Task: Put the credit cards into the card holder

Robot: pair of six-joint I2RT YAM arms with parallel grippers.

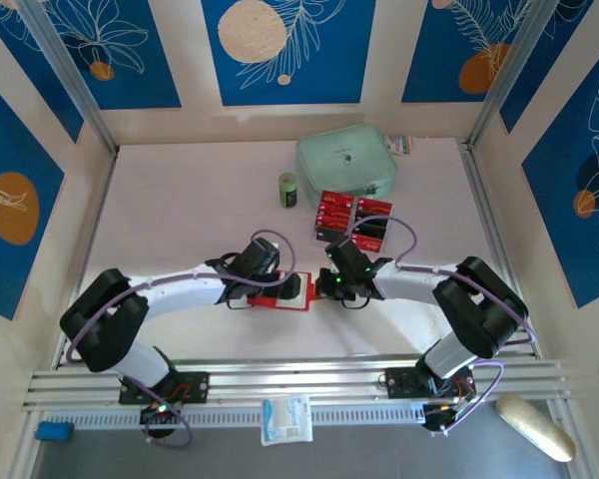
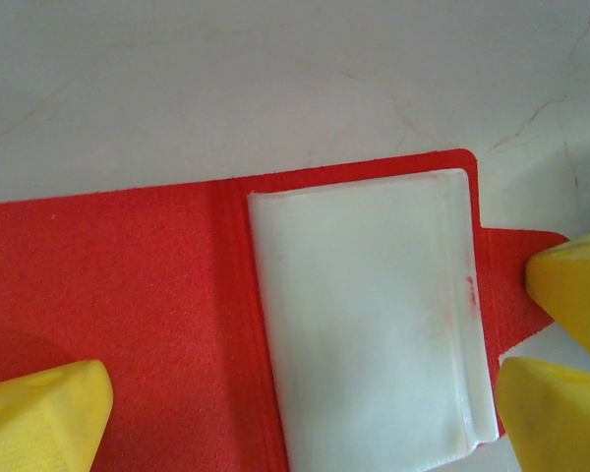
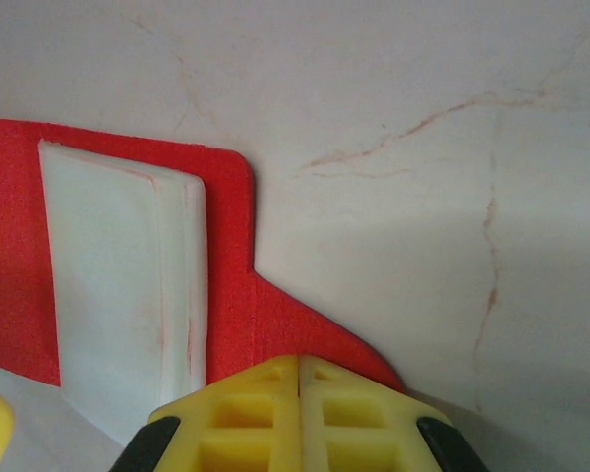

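Observation:
The red card holder (image 2: pixel 128 275) lies open and flat on the table, its pale inner pocket (image 2: pixel 364 315) facing up. My left gripper (image 2: pixel 300 423) hangs open just above it, one yellow finger (image 2: pixel 39 413) over the red flap and the other past the pocket's edge. My right gripper (image 3: pixel 300 369) is shut, its tips pinching the card holder's (image 3: pixel 226 295) red tab, which runs in between the fingers. In the top view both grippers meet over the card holder (image 1: pixel 280 302). The credit cards (image 1: pixel 331 212), red and black, sit in a clear tray behind the right gripper (image 1: pixel 326 287).
A mint-green zip pouch (image 1: pixel 345 165) lies at the back, with a small green cylinder (image 1: pixel 289 189) to its left. A white packet (image 1: pixel 286 419) and a pale oblong object (image 1: pixel 534 427) lie beyond the near rail. Side walls close the table in.

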